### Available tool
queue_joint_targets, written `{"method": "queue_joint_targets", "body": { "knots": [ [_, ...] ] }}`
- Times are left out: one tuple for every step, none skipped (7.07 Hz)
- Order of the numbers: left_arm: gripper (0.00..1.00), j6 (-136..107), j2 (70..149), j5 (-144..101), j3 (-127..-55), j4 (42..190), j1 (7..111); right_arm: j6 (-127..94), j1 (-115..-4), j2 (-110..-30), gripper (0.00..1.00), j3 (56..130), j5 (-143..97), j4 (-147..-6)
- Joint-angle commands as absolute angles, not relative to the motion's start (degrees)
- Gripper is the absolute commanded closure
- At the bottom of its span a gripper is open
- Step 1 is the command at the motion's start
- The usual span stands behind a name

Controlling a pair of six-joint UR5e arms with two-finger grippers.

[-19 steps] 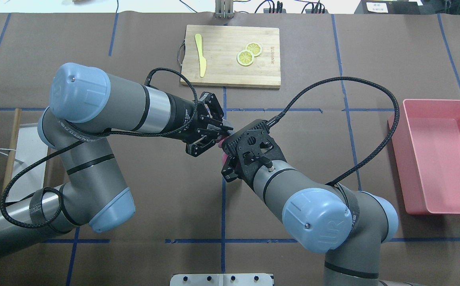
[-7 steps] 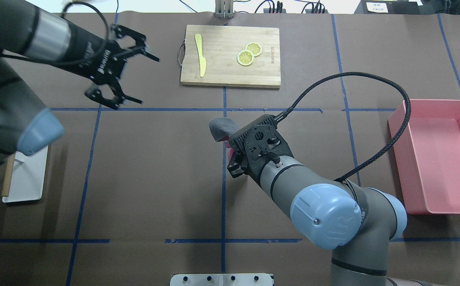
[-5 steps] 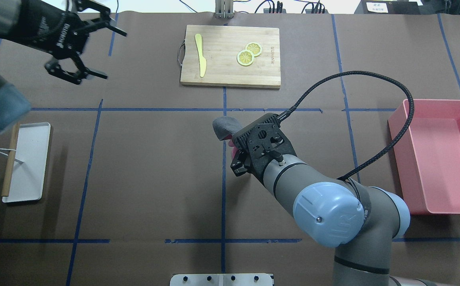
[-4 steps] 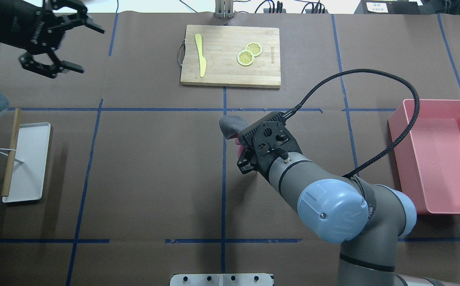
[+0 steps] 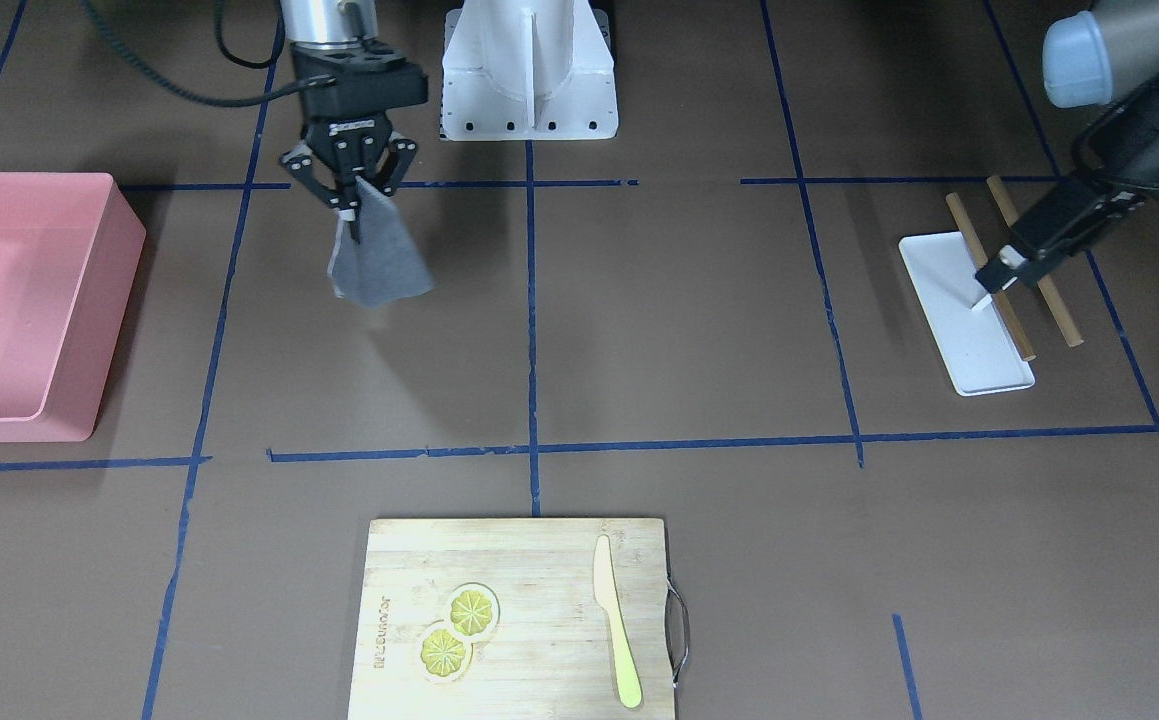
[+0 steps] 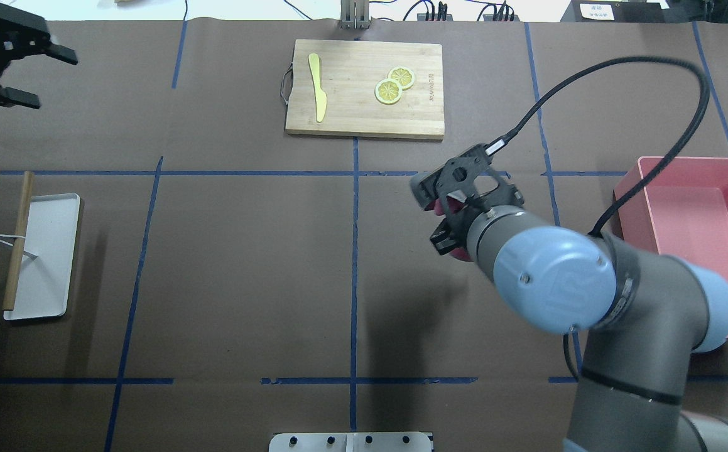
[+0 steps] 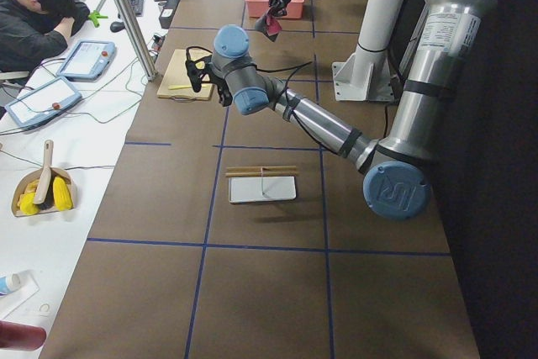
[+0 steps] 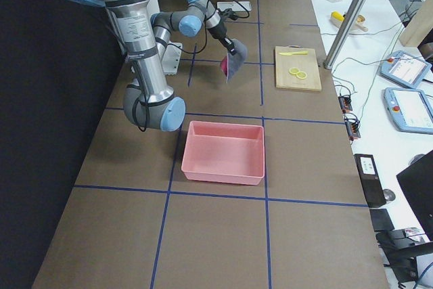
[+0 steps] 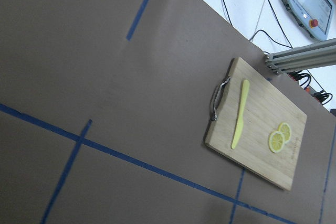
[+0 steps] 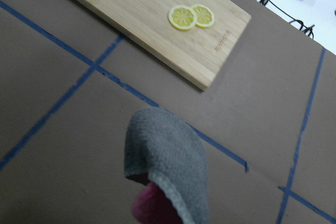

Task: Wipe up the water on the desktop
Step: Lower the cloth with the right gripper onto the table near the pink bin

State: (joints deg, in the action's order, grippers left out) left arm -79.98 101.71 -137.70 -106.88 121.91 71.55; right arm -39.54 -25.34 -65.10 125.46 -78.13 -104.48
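The table is broad and bare at its middle. One pink bin sits at its right edge, and one cutting board with two lemon slices at the far edge. Right of centre, the right gripper points down, clamped on one hanging grey cloth. The left gripper hovers far left, spread wide and empty.

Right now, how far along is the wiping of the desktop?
Done: the grey cloth is off the desktop. In hand: the right gripper holds it by its top, hanging. The left gripper is open, empty. Left: no water shows, so wiping cannot be confirmed.
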Motion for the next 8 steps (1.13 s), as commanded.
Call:
{"method": "queue_joint_targets", "body": {
  "knots": [
    [0.00, -64.1, 98.4, -137.7, -107.6, 114.8, 76.5, -37.1, -30.3, -65.6, 1.00, 125.8, -85.6, -110.9],
    [0.00, -57.4, 97.4, -137.6, -107.5, 112.1, 78.8, -36.3, -32.8, -65.7, 1.00, 125.1, -89.4, -116.2],
    [0.00, -51.6, 95.9, -137.4, -107.5, 109.8, 80.5, -33.8, -33.1, -66.3, 1.00, 124.1, -89.3, -117.8],
    [0.00, -47.3, 93.4, -137.1, -107.5, 109.2, 80.9, -33.9, -32.7, -66.2, 1.00, 119.0, -89.0, -117.2],
    [0.00, -45.0, 91.9, -137.0, -107.5, 109.1, 81.1, -33.8, -33.0, -66.1, 1.00, 114.7, -89.4, -115.0],
    [0.00, -43.9, 90.8, -137.0, -107.5, 109.1, 81.3, -33.5, -32.9, -66.3, 1.00, 112.5, -89.6, -111.2],
    [0.00, -43.9, 90.8, -137.0, -107.4, 109.1, 81.2, -33.7, -32.3, -65.7, 1.00, 108.3, -89.7, -110.7],
    [0.00, -43.9, 90.6, -137.0, -107.4, 109.1, 81.2, -33.8, -32.2, -65.0, 1.00, 106.1, -92.9, -106.7]
  ]
}}
